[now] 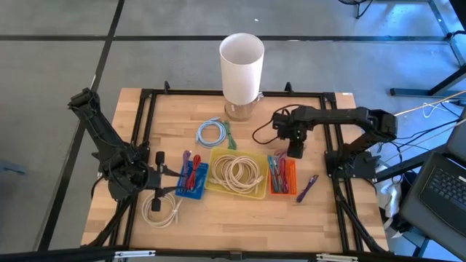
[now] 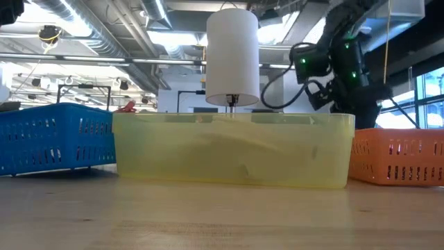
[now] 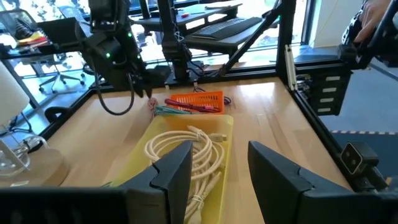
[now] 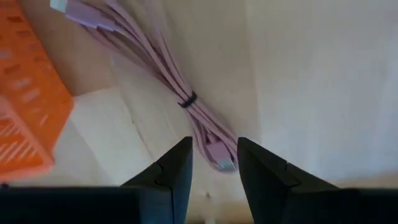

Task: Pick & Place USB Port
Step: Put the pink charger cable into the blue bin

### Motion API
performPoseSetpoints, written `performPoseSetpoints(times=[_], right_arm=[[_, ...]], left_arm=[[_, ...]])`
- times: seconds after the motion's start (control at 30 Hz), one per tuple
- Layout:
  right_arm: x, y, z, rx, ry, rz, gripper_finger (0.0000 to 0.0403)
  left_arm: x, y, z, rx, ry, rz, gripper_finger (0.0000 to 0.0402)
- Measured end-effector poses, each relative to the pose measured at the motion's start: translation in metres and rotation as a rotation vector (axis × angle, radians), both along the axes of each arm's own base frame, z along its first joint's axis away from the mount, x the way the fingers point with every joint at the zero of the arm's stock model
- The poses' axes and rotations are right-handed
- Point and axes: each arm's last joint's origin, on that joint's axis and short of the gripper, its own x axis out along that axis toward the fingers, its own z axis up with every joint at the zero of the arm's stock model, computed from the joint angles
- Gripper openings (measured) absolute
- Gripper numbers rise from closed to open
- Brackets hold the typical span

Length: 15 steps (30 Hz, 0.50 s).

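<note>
A purple USB cable [image 1: 307, 188], bundled with a black tie, lies flat on the wooden table just behind the orange basket's far end. In the right wrist view the cable [image 4: 186, 99] runs toward the gap between my fingers. My right gripper [image 1: 295, 151] [image 4: 212, 165] is open and hovers above the table, just beyond the orange basket's far end; it touches nothing. My left gripper [image 1: 162, 175] [image 3: 221, 177] is open and waits left of the blue basket [image 1: 193, 180].
A yellow bin [image 1: 261, 191] holds a white cable coil between the blue and orange baskets. A blue cable coil [image 1: 212, 132] and a tall white cylinder [image 1: 242, 62] stand farther back. Another white cable coil [image 1: 162, 207] lies near the front left. A black frame rims the table.
</note>
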Motion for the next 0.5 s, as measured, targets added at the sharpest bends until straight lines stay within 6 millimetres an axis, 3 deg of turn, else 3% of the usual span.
performPoseSetpoints(times=[0.3, 0.5], right_arm=[[-0.014, 0.005, -0.035, 0.027, -0.031, -0.027, 0.0128], [-0.014, 0.005, -0.038, 0.001, -0.032, -0.042, 0.0119]], left_arm=[[0.000, 0.000, 0.000, 0.004, -0.005, 0.014, 0.0148], [0.000, 0.001, 0.000, 0.005, -0.009, 0.021, 0.0148]])
